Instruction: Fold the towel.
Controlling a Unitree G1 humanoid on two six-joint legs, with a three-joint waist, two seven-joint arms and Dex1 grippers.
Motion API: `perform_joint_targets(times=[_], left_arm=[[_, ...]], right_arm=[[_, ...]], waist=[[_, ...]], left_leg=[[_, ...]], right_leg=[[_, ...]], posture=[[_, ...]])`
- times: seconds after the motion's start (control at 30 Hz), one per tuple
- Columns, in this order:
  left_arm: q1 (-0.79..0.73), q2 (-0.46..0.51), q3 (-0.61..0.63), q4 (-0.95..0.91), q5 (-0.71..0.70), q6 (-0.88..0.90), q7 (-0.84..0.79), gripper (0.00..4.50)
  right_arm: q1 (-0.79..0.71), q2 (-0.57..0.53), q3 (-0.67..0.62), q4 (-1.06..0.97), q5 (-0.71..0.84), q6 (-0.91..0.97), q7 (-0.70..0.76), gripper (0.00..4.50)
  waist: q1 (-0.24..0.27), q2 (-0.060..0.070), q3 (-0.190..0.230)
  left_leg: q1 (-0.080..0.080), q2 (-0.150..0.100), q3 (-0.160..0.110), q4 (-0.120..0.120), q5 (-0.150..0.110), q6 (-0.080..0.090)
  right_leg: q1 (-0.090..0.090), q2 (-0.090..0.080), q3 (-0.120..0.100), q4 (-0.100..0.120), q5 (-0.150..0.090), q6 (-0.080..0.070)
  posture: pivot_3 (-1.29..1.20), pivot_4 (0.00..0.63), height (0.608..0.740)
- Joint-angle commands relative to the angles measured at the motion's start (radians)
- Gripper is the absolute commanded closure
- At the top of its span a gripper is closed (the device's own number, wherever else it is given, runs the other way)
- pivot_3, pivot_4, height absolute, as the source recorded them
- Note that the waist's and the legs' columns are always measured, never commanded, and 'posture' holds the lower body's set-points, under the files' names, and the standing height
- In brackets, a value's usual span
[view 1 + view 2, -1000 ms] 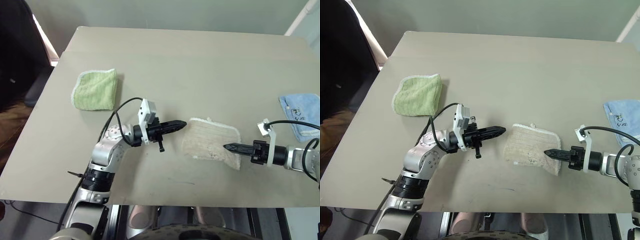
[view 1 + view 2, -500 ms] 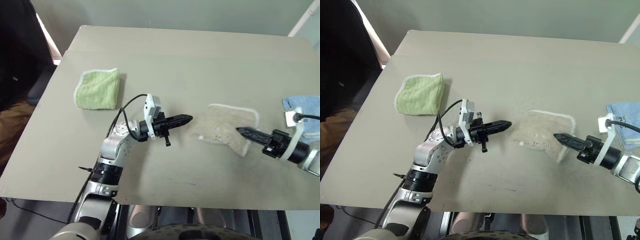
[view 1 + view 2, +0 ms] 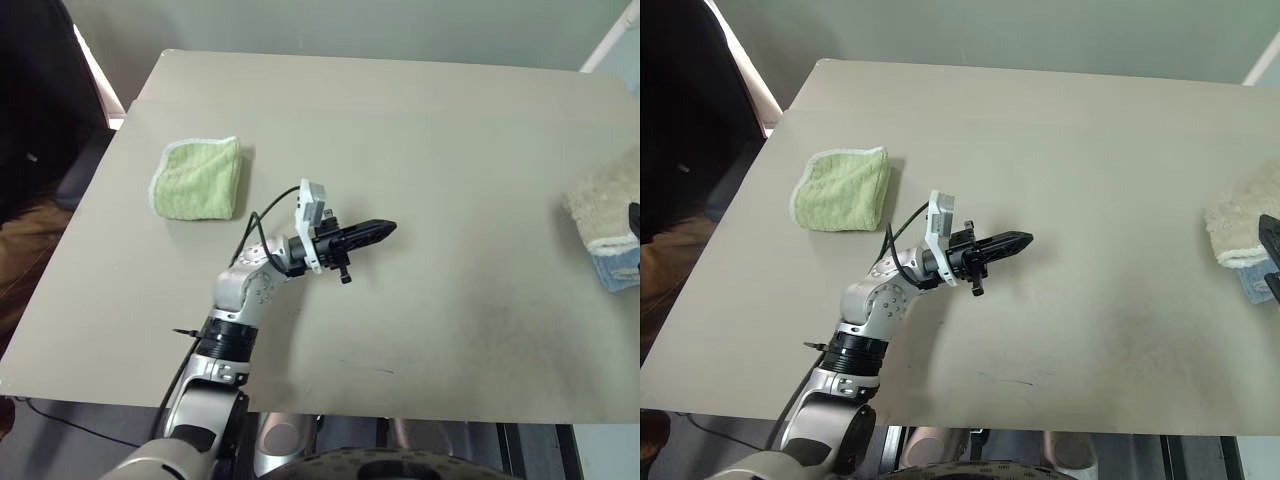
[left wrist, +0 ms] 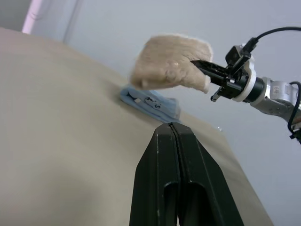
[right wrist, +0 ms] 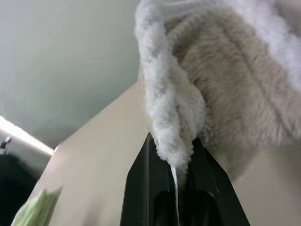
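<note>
My right gripper (image 4: 201,64) is pinched tight on the towel (image 4: 171,61); in the right wrist view a thick fold of the beige cloth sits squeezed between the two black fingers (image 5: 141,186), with the white corded edge running up from the grip. The towel hangs bunched from that gripper, lifted clear of the table (image 3: 420,150), as the left wrist view shows. Just below the hanging towel, on the table, lies the light blue cloth (image 4: 149,100), flat and partly covered from above by the beige bundle in the head views, where the towel (image 3: 606,206) shows at the table's right edge.

My left gripper (image 3: 372,231) is closed with nothing in it, its two fingers pressed flat together, pointing toward the right gripper from about the middle of the table. It is well apart from the towel, with bare tabletop between them. Behind the left arm, on the side away from the towel, the green cloth (image 3: 196,180) lies folded near the table's left edge, well apart from that gripper and untouched.
</note>
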Motion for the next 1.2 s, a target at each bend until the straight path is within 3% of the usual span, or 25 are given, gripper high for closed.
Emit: perform_joint_targets(times=[0.03,0.4,0.8,1.2], left_arm=[[-0.011,-0.013,-0.008,-0.001,0.001,-0.014,-0.007,4.50],[-0.006,-0.035,-0.026,0.003,0.020,-0.032,-0.007,4.50],[0.016,-0.045,-0.026,-0.027,0.023,-0.025,0.013,4.50],[0.032,-0.034,-0.022,-0.059,0.020,-0.022,0.038,4.50]], right_arm=[[-0.038,0.002,-0.025,-0.042,-0.006,-0.112,-0.056,4.46],[-0.091,-0.055,-0.013,0.106,-0.054,-0.196,-0.078,4.46],[-0.262,-0.254,0.061,0.459,-0.267,-0.181,0.135,4.46],[-0.246,-0.190,0.107,0.623,-0.458,-0.186,0.298,4.46]], waist=[[-0.002,0.000,0.000],[0.003,0.001,0.000],[0.003,0.003,0.000],[0.005,0.005,0.000]], left_leg=[[0.000,0.000,0.000,0.000,0.000,0.000],[0.000,0.000,0.000,0.000,0.000,0.004],[0.000,0.000,0.001,0.000,0.000,0.003],[0.000,0.000,0.002,0.000,0.001,0.002]], right_leg=[[0.000,0.000,0.000,0.000,0.000,0.001],[0.002,-0.001,0.000,-0.001,0.001,0.002],[0.001,-0.001,0.000,-0.001,0.001,0.002],[0.002,-0.001,0.000,-0.002,0.001,0.002]], posture=[[0.00,0.150,0.728],[0.00,0.150,0.728],[0.00,0.150,0.728],[0.00,0.150,0.728]])
